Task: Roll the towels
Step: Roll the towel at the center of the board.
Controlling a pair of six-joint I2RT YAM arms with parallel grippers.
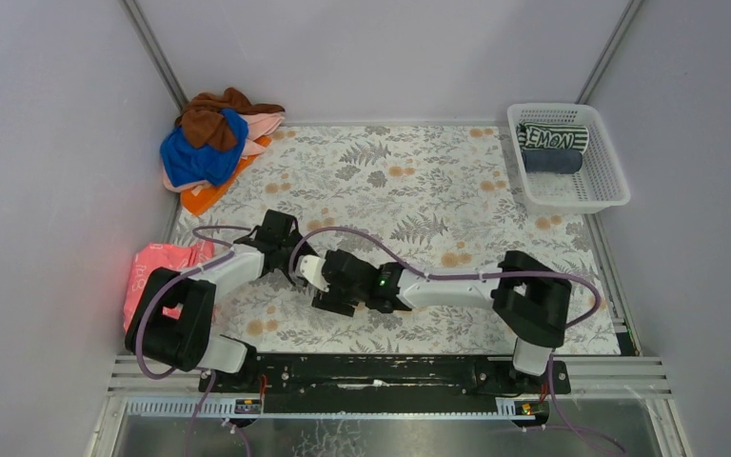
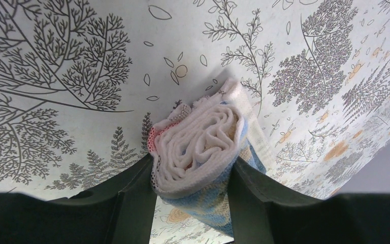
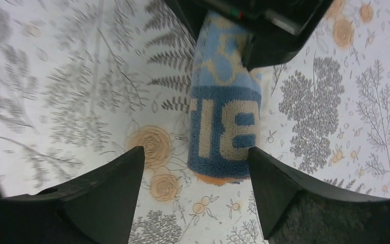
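I see L gripper (image 2: 192, 170) clamped on rolled towel (image 2: 198, 142) end. R gripper (image 3: 195, 155) unclenched, jaws wide either side of roll, over mat (image 3: 81, 91).

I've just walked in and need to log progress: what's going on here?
The left gripper is clamped on one end of a rolled letter-printed towel. The right gripper stands open around the roll's other end, not gripping it. A striped towel and a dark grey towel lie rolled in the white basket. A pile of unrolled towels waits in the far left corner.
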